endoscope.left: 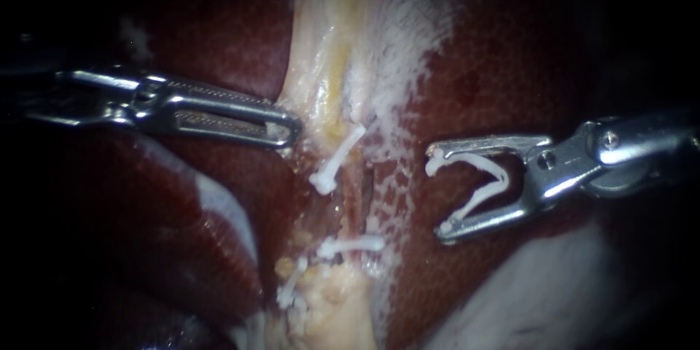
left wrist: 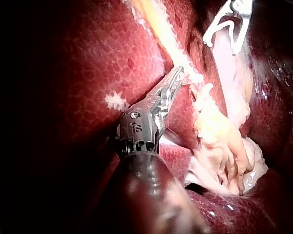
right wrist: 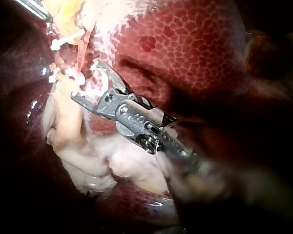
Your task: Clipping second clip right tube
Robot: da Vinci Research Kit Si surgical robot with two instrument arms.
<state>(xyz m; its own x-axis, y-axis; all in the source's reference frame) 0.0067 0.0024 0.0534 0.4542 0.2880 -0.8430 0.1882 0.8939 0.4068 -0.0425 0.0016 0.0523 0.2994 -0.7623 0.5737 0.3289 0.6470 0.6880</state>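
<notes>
The dark red mottled liver (endoscope.left: 510,65) fills the endoscope view, and a pale yellow-white strip of tissue (endoscope.left: 328,51) runs down its middle. The left instrument (endoscope.left: 290,131), a steel shaft ending in long slotted jaws, comes in level. Its jaws lie nearly together, pinching the strip's left edge. The right instrument (endoscope.left: 437,193) hovers over the liver with its jaws spread wide. An open white plastic clip (endoscope.left: 477,182) sits between them, one leg against each jaw. The thin reddish right tube (endoscope.left: 359,197) lies near that clip's open mouth but apart from it. Three closed white clips sit along the strip: a slanted clip (endoscope.left: 337,160), a crosswise clip (endoscope.left: 351,244) below it, and a lowest clip (endoscope.left: 292,288)
</notes>
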